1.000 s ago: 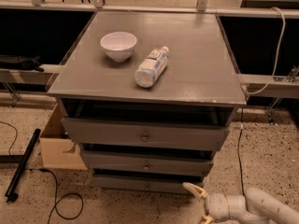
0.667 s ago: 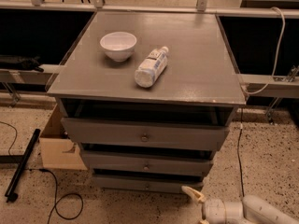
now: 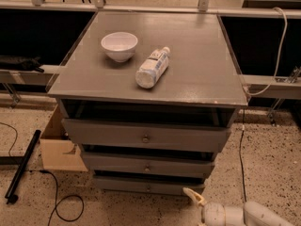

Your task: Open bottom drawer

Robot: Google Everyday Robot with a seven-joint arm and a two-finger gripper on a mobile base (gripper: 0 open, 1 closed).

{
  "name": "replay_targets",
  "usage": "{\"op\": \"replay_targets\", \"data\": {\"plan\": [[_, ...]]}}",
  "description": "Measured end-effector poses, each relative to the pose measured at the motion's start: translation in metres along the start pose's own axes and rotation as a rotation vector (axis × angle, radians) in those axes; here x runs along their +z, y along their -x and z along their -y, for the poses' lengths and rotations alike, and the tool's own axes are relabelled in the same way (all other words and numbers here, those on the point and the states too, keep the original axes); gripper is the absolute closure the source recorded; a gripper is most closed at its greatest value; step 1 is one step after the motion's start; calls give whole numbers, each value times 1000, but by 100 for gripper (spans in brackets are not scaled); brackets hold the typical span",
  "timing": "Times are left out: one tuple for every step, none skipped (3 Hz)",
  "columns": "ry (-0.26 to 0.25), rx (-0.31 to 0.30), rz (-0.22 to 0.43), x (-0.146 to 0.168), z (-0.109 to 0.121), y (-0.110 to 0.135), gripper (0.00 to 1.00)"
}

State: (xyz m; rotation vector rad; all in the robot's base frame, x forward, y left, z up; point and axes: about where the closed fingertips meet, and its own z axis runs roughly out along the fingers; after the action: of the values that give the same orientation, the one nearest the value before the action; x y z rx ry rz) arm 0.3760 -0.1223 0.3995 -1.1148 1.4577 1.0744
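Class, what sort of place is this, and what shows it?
Probably a robot test lab: loose cables on the speckled floor, metal rails behind the drawer cabinet, and the gripper near the floor, by the bottom drawer.

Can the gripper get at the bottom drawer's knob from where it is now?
Probably yes. The gripper sits low, just in front of the bottom drawer near its right end in the picture, and nothing stands between it and the knob.

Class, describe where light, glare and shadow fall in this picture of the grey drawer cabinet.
Camera view: a soft sheen lies on the cabinet top beyond the bowl and bottle; dark shadow fills the gaps above each drawer front; the bottom drawer is dimmest; the claw, low right near that drawer's corner, is well lit.
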Motion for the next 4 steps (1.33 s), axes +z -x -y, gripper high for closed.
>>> {"op": "replay_targets", "data": {"plan": [[-37,-64,-7,1,-3,0,0],[-103,-174,2,6,-6,-1,0],[-174,-314,32,9,-8,6,0],[-174,-314,32,9,-8,6,0]]}}
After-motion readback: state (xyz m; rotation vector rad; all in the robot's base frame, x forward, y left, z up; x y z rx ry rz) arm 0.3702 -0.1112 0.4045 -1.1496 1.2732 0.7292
